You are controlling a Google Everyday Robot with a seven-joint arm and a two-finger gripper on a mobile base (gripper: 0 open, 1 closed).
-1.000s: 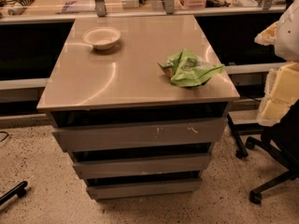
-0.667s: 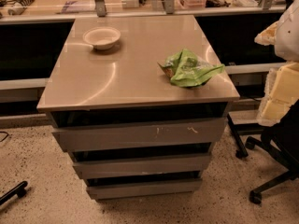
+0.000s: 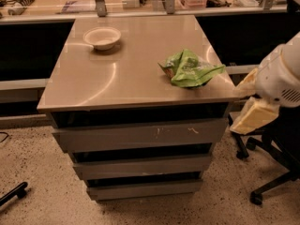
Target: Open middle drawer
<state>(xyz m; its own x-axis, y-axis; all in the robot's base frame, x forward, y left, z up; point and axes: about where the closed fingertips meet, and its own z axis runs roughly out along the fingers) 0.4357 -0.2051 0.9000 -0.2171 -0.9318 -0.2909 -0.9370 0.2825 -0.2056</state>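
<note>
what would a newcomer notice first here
The crumpled green bag near the right edge of the steel tabletop draws the eye first, then the white bowl at back left. Below, the middle drawer sits shut between the scratched top front and the narrow bottom front, and the gripper hangs off the table's right side, apart from it.

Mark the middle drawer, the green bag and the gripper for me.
middle drawer (image 3: 140,167): camera view, centre of its plain front.
green bag (image 3: 190,69): camera view, middle of the crumpled bag.
gripper (image 3: 255,114): camera view, pale yellowish part at far right.
</note>
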